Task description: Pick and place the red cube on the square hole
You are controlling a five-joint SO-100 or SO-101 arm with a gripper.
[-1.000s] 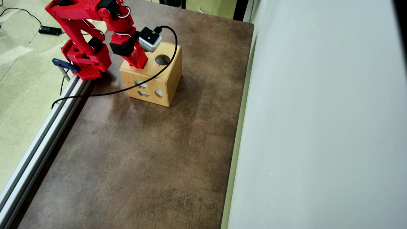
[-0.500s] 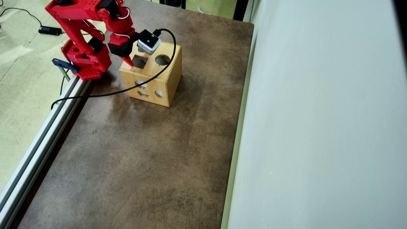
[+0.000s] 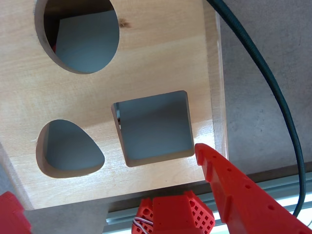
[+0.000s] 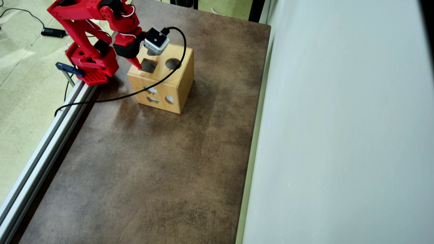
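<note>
End effector poised over the square hole, and no red cube anywhere in sight

The end effector (image 3: pixel 105 202) hangs above the wooden shape-sorter box (image 4: pixel 176 91), which sits near the desk's (image 4: pixel 162 176) far left corner beside the arm's base; one finger (image 3: pixel 229 180) tips the square hole's (image 3: pixel 153 127) edge in the wrist view, the other finger (image 3: pixel 10 214) sits far off at the frame's lower left, so the jaws are spread wide and grip nothing. The red cube shows in neither view; my read is it's inside the box, since the tool hovers empty right over that opening. Round hole (image 3: pixel 83 34) and rounded hole (image 3: pixel 68 148) lie alongside. The camera cable (image 4: pixel 112 96) trails off toward the rail (image 4: pixel 40 149) on the left edge
</note>
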